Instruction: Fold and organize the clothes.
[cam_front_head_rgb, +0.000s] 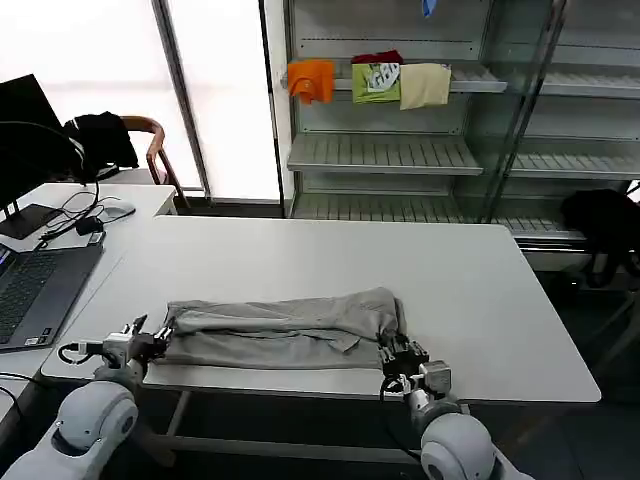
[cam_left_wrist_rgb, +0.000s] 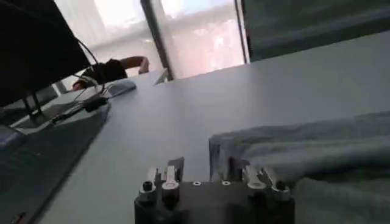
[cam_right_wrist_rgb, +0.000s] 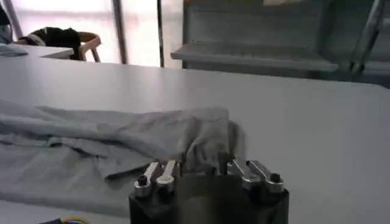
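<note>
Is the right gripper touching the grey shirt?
Touching. In the right wrist view the right gripper has shirt fabric bunched between its jaws.

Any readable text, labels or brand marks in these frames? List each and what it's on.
None can be read.
Green folded garment on the shelf: has a pale print, too small and blurred to read.
Grey shirt on the table: no lettering visible on it.
Laptop at the table's left: key markings too small to read.
</note>
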